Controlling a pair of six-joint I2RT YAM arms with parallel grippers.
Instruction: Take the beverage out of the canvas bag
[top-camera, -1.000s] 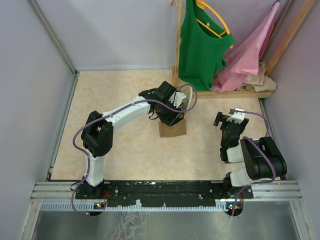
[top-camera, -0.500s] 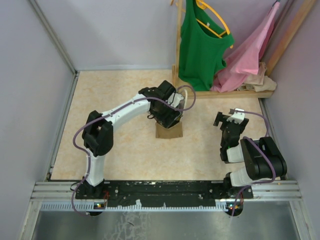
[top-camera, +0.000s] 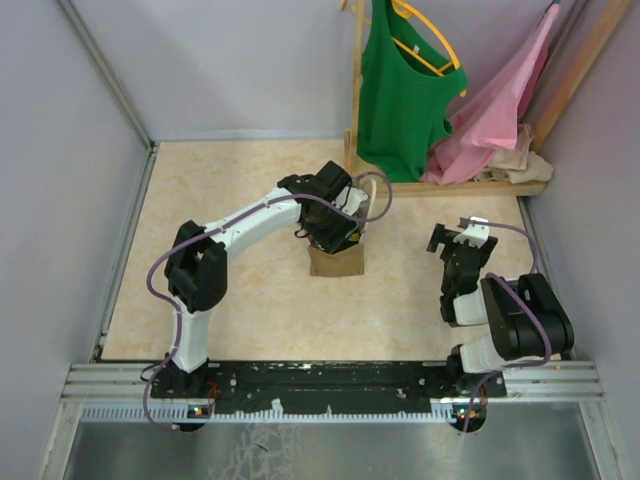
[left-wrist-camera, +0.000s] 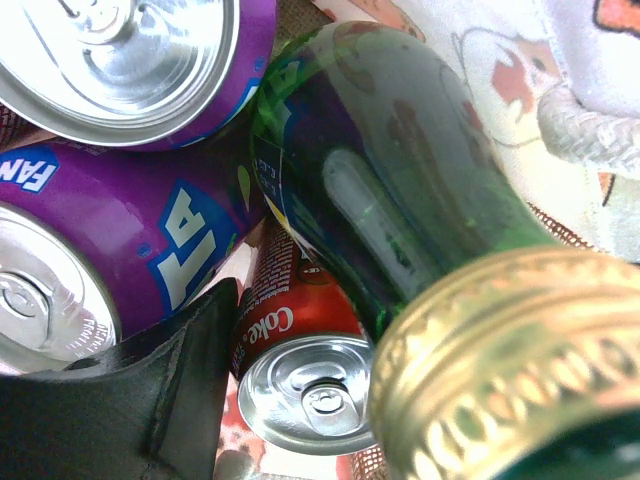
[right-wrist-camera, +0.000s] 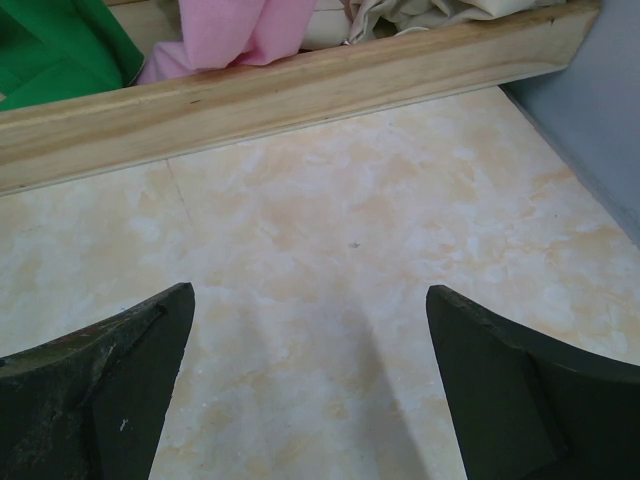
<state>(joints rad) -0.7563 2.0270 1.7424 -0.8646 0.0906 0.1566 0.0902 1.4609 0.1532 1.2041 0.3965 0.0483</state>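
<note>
The tan canvas bag stands mid-table with its white rope handles spread toward the back. My left gripper reaches down into the bag's mouth. In the left wrist view it is open; only its left finger shows. Inside the bag lie two purple Fanta cans, a red Coke can between the jaws, and a green glass bottle whose gold cap hides the right finger. My right gripper is open and empty over bare table.
A wooden rack with a green top and pink cloth stands at the back right; its base beam lies just beyond my right gripper. Grey walls close in the table on three sides.
My left gripper has moved slightly sideways in the bag. The bag has shifted slightly to the left and looks shorter from above. The right arm has not moved.
</note>
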